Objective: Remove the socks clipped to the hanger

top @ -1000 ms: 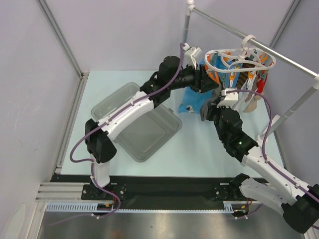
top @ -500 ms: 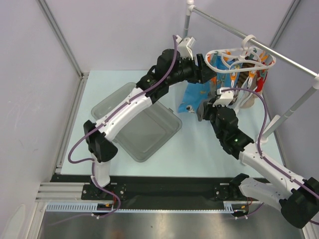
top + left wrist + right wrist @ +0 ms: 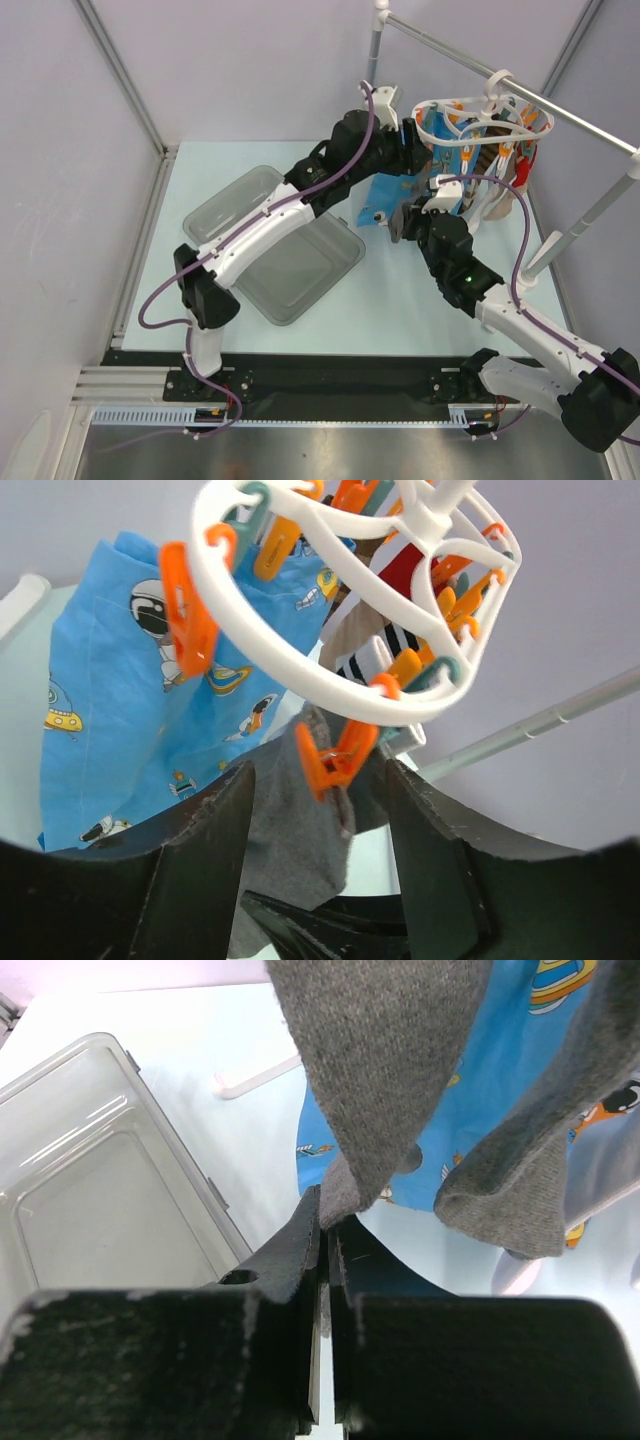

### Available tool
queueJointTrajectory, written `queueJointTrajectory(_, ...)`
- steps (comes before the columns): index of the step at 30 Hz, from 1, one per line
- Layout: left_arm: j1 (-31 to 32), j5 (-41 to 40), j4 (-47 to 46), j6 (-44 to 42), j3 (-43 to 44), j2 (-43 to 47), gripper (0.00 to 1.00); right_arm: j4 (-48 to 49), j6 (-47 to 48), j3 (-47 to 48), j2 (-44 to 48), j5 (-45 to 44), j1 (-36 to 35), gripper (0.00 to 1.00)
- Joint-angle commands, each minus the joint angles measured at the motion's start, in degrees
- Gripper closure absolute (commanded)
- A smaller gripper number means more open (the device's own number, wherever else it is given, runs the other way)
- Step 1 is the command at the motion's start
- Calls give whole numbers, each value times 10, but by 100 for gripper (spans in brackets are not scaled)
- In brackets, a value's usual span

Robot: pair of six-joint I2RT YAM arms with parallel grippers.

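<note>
You'll find the white oval hanger tilted, with orange clips along its ring. The astronaut-print blue cloth hangs at its 9 o'clock and the grey sock under a clip at 6 o'clock. A black-striped white cuff shows through the ring.

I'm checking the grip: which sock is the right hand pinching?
The grey sock: its lower edge sits clamped between the right hand's shut fingers, while the blue cartoon-print cloth hangs behind it.
</note>
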State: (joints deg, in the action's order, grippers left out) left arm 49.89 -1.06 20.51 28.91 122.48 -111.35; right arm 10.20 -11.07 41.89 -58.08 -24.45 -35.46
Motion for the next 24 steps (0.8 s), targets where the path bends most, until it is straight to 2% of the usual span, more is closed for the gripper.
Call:
queueJointTrajectory(1,25,-57,-14,-51,30,6,39,42,-11,23,-1,5,-5,100)
queueJointTrajectory(9,34,-104,-14,-71,49,-19,41,43,-18,21,3,22,-4,100)
queueJointTrajectory(24,38,-114,-41,-85,76,-44,45,46,-18,17,3,34,-4,100)
